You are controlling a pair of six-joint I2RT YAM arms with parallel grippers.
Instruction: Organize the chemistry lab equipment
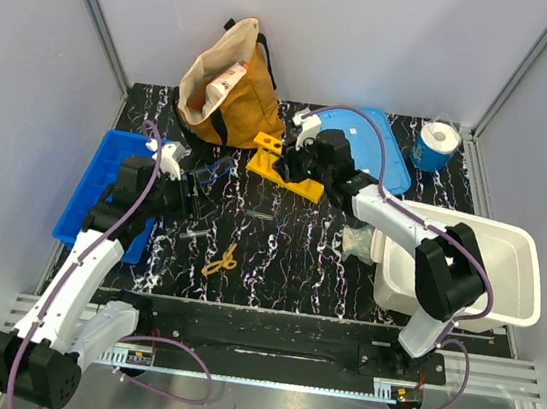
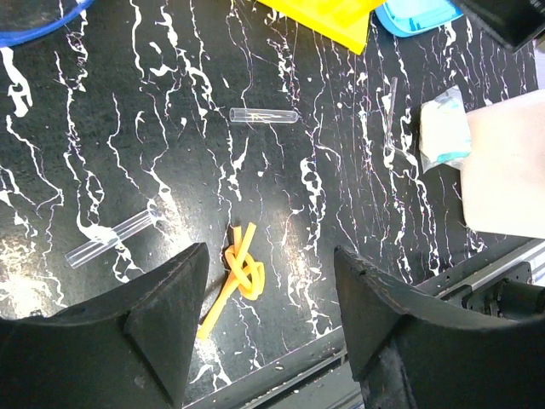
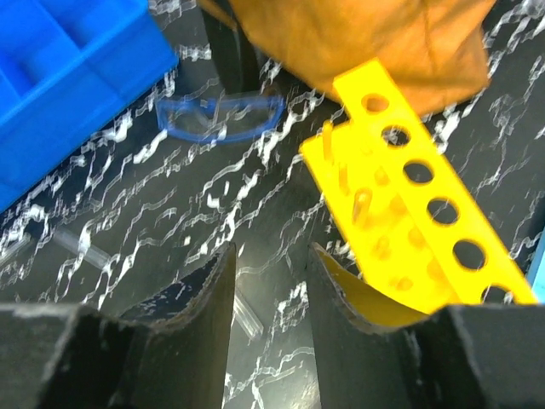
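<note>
My left gripper (image 2: 271, 256) (image 1: 187, 197) hangs open and empty over the black marbled table. Below it lies the small yellow looped piece (image 2: 243, 271) (image 1: 221, 258), knotted, nearer the left finger. Two clear tubes (image 2: 264, 116) (image 2: 115, 239) lie farther out, and the pale green glove (image 2: 444, 132) (image 1: 357, 241) rests against the white bin. My right gripper (image 3: 271, 251) (image 1: 295, 157) is open beside the yellow tube rack (image 3: 417, 213) (image 1: 283, 171), holding nothing. A clear tube (image 3: 247, 315) lies on the table under its gap. The blue-framed goggles (image 3: 221, 115) (image 1: 213, 169) lie beyond.
A blue tray (image 1: 105, 182) sits at the left and a white bin (image 1: 466, 270) at the right. A tan bag (image 1: 228, 88), a blue lid (image 1: 367, 141) and a paper roll (image 1: 435, 143) stand at the back. A thin rod (image 2: 390, 106) lies near the glove.
</note>
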